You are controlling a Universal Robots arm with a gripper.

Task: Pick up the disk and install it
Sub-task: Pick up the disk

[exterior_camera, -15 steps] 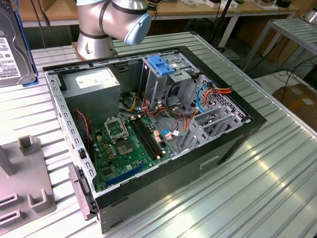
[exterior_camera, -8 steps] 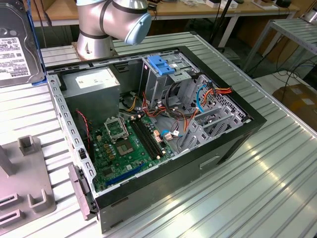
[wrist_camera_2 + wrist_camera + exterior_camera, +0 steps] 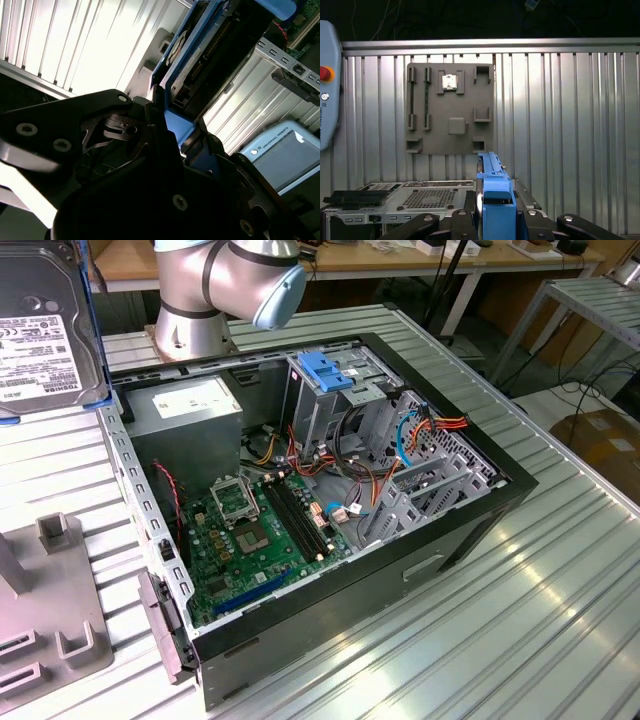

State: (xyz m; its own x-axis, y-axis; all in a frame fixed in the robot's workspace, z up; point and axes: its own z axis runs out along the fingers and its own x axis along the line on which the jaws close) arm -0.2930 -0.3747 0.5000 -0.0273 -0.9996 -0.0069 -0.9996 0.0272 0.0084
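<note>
gripper point(image 3: 495, 222) clamped on the blue carrier of the disk point(image 3: 45, 330), held in the air clear of the open computer case point(image 3: 450, 540). pick-up judged complete; the disk is not yet seated in the drive cage point(image 3: 330, 405).

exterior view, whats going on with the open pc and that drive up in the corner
The robot arm's claw is shut on the flat silver-grey metal hard drive in a bright blue plastic carrier, gripping it by the blue frame. The drive appears to be held in the air at the exterior view's left, outside the open black computer case that lies on the ribbed metal table. It is not yet installed.
</note>
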